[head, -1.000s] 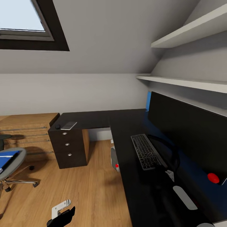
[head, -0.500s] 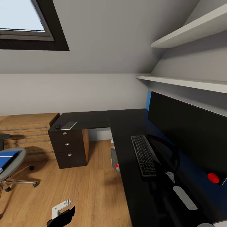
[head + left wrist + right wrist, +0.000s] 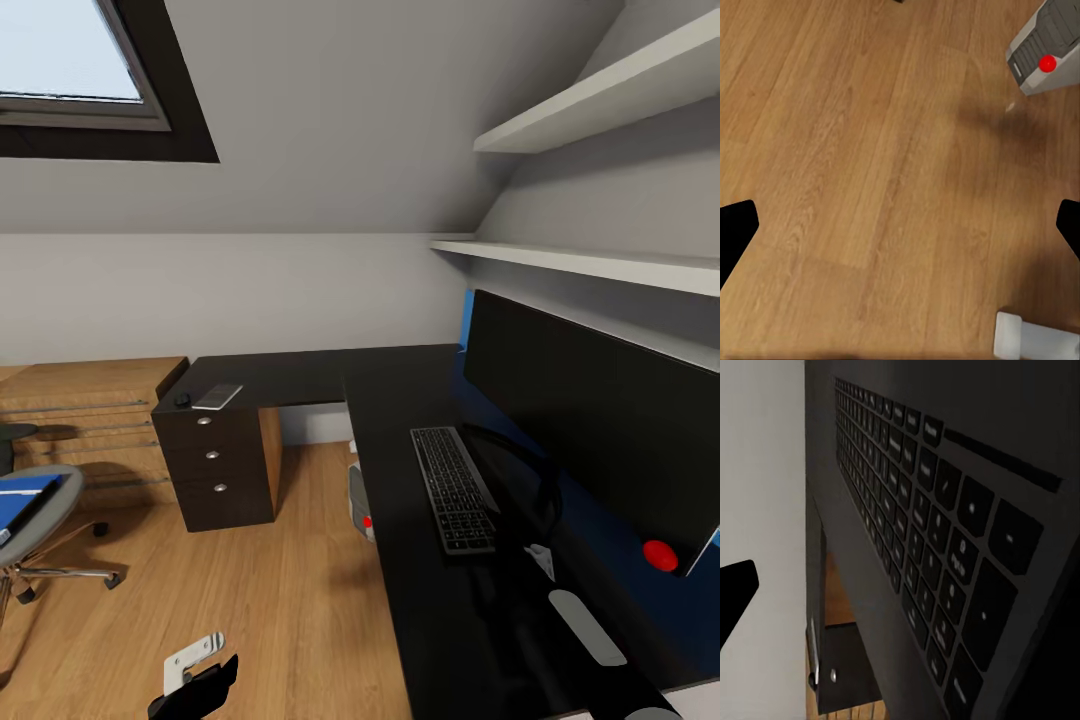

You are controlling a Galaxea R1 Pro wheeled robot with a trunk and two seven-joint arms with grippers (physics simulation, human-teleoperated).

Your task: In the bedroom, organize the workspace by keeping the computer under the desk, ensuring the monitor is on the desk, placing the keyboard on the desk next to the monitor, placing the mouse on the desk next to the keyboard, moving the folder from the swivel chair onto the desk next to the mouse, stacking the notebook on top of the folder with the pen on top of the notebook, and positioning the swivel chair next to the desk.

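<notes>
My left jaws (image 3: pixel 900 225) are spread over bare floor, holding nothing; computer (image 3: pixel 1046 46) sits off beyond them, at the surface's (image 3: pixel 400 400) edge. Folder (image 3: pixel 25 497) on swivel chair (image 3: pixel 35 515) is far left, left arm nearer. Keyboard (image 3: pixel 452 487) lies long axis along the surface beside monitor (image 3: pixel 590 420), right under my right jaws; their spread I can't tell. Attic bedroom, plank floor.

I see the keyboard (image 3: pixel 453 489) on the desk (image 3: pixel 400 400) before the monitor (image 3: pixel 590 420), the computer (image 3: pixel 359 503) under the desk's edge.
</notes>
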